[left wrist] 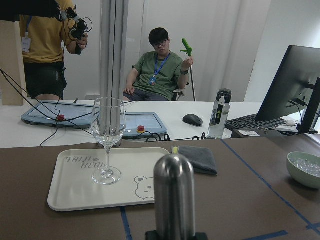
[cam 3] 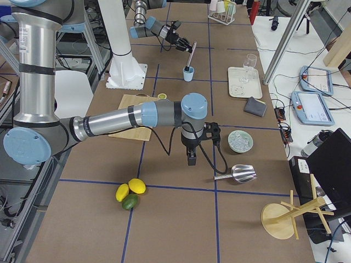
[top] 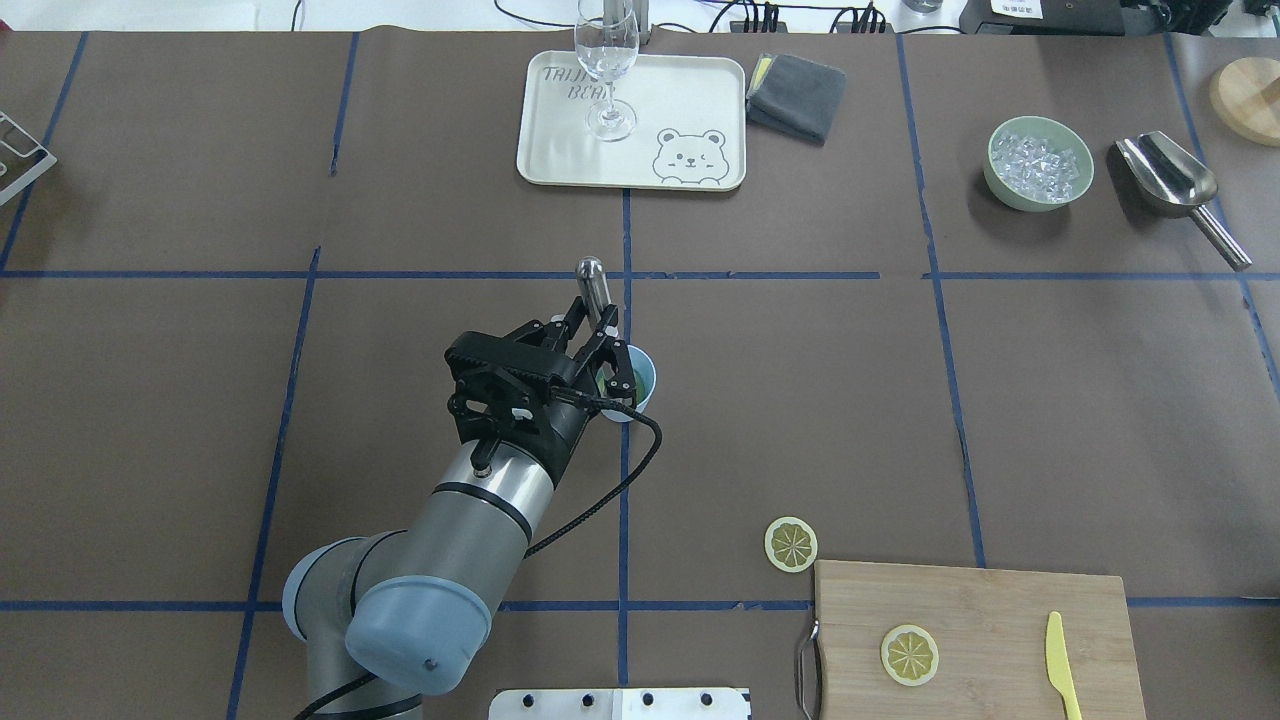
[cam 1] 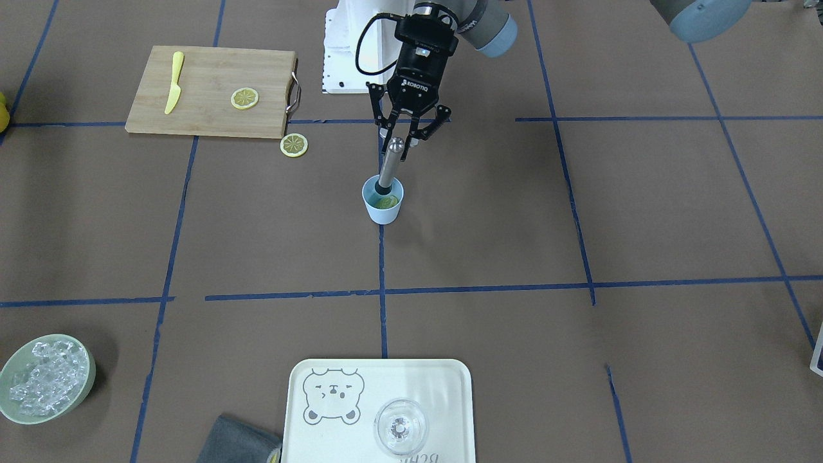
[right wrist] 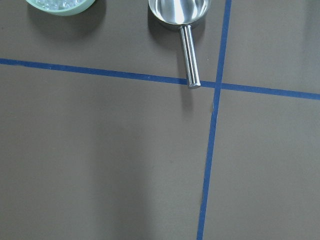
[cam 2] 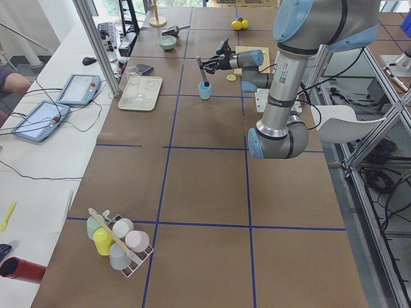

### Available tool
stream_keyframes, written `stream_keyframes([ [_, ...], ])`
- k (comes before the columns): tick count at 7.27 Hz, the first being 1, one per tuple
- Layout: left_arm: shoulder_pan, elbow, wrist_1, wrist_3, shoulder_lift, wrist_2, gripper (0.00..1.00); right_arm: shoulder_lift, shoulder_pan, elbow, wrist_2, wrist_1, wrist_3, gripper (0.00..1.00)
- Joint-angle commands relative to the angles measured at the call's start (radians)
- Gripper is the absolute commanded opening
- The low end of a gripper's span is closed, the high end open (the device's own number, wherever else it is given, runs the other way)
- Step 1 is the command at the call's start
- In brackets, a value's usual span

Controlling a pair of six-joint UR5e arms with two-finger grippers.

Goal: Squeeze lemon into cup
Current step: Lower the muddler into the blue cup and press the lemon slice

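Brown paper marked off with blue tape covers the table [cam 1: 578, 212], and near its middle stands the cup [cam 1: 383, 216], a small light-blue tumbler. The lemon piece [cam 1: 387, 203] lies at the bottom of it, a yellow-green lump under the foot of a metal rod [cam 1: 389, 166] that leans out of the cup away from the robot. The left tool [cam 1: 401, 141] is clamped on the upper part of that rod, whose rounded top shows past the fingers in the overhead view. The right tool [cam 3: 191, 158] hangs over the table near the bowl of ice [cam 3: 240, 141], well apart from the cup. It shows only in a side view, and it is wide open.

The step in hand looks like the pressing itself (the rod serving as a pestle). The next move probably calls for a push down along the rod without tipping the light cup, which nothing steadies.

The piece in the cup is shaded by the wall, and its cut face cannot be made out. Outside, one slice [cam 1: 245, 98] lies on the wooden board [cam 1: 206, 71] near the yellow knife [cam 1: 173, 82], and another slice [cam 1: 294, 145] lies on the table just off the board's corner. Both show bright rind and pale segments.
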Motion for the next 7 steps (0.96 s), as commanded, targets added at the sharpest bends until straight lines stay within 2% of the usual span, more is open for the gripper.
stream_keyframes([
  [1,0.003,0.046,-0.021,-0.009,-0.002,0.000,0.00,0.002,0.000,0.000,0.000,0.000,-0.001,1.00],
  [5,0.003,0.059,-0.024,-0.011,-0.002,-0.002,0.00,0.005,0.000,0.005,0.000,0.000,-0.002,1.00],
  [7,0.003,0.022,-0.030,0.014,-0.003,-0.011,0.00,0.005,0.000,0.006,0.001,0.000,-0.001,1.00],
])
